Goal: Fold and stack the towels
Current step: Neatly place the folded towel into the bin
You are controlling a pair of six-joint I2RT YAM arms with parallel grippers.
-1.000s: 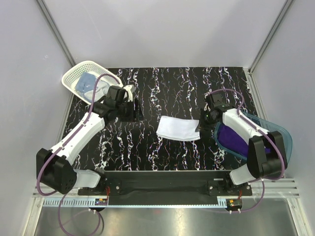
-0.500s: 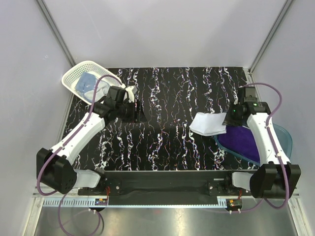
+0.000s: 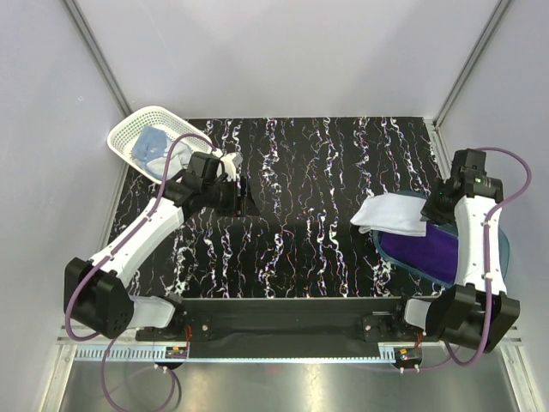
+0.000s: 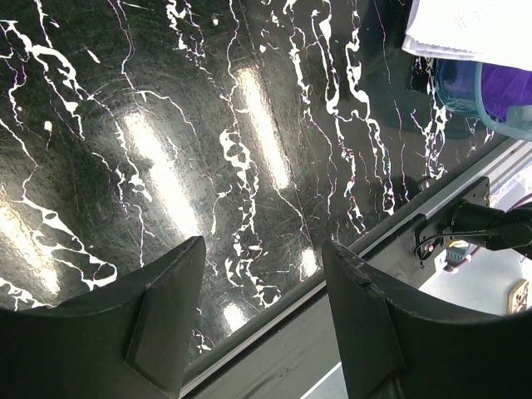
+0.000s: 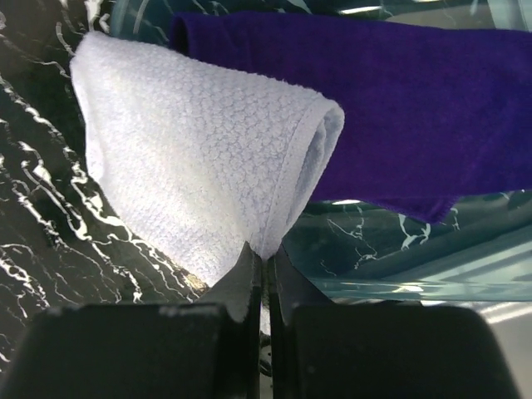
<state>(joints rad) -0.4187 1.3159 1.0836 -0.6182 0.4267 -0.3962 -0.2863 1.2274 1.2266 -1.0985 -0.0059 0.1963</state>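
Right wrist view: the right gripper (image 5: 264, 259) is clamped on the folded white towel (image 5: 191, 158) by its edge. The cloth hangs over the tub (image 5: 399, 268) rim, partly above the purple towel (image 5: 416, 108). Best to centre it, lower it flat, then let go. The left gripper (image 4: 262, 249) stands apart, empty.

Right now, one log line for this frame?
right tool: shut on white towel, partly over blue tub | purple towel: in tub | left tool: open, empty, above table | light blue towel: in basket
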